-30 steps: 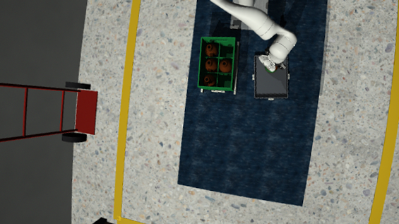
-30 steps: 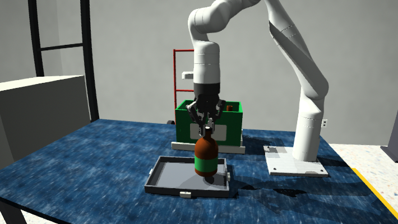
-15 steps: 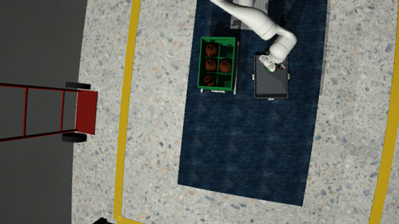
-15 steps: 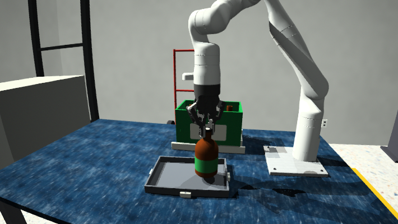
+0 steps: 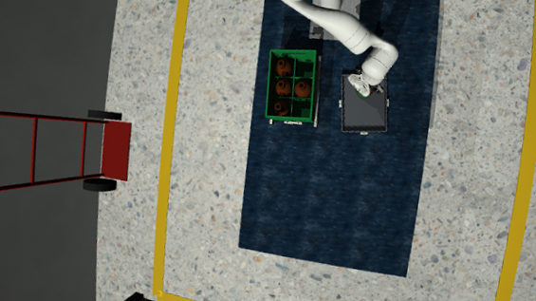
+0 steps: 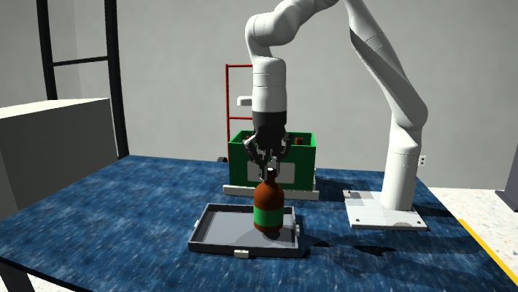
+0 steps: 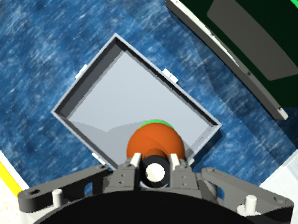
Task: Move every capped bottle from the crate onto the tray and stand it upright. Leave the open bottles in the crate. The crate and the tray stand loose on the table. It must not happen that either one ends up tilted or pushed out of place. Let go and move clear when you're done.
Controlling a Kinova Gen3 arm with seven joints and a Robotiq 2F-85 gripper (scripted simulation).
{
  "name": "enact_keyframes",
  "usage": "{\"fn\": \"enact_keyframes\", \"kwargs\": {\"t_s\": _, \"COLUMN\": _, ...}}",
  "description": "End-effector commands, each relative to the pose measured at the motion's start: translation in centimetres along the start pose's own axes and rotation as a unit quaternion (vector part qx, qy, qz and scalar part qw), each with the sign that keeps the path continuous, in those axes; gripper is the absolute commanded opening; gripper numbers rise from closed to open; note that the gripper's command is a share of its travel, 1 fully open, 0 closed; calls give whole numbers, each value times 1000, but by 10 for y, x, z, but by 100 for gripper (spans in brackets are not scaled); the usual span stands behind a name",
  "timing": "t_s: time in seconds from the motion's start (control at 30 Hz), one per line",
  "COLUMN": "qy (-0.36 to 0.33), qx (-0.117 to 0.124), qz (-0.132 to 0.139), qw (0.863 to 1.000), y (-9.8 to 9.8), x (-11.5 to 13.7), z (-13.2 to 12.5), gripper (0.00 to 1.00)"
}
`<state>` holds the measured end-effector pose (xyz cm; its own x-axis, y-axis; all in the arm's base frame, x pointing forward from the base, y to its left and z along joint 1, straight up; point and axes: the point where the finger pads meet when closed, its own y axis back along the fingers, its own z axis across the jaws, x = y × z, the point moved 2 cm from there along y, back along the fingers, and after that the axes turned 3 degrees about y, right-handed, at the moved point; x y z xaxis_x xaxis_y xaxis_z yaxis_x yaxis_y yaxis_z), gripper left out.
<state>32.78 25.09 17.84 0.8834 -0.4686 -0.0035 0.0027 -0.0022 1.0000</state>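
My gripper [image 6: 269, 171] is shut on the white-capped neck of a brown bottle with a green label [image 6: 268, 208]. The bottle stands upright with its base at or just above the floor of the grey tray [image 6: 244, 233], near the tray's end closest to the arm's base. In the wrist view the cap [image 7: 154, 172] sits between my fingers over the tray [image 7: 136, 110]. From above the bottle is mostly hidden under my wrist [image 5: 364, 88]. The green crate [image 5: 293, 83] holds several brown bottles [image 5: 283, 87].
The arm's base plate [image 6: 383, 213] lies to the right of the tray. The crate [image 6: 270, 159] stands behind the tray on a pale skid. A red hand truck [image 5: 30, 153] stands on the floor, off the table.
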Motion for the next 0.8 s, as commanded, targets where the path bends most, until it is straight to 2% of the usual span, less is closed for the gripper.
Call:
{"fn": "enact_keyframes", "kwargs": {"t_s": 0.0, "qy": 0, "qx": 1, "qz": 4, "qw": 1000, "y": -2, "x": 2, "z": 0, "gripper": 0}}
{"fn": "enact_keyframes", "kwargs": {"t_s": 0.77, "qy": 0, "qx": 1, "qz": 2, "qw": 1000, "y": -5, "x": 1, "z": 0, "gripper": 0}}
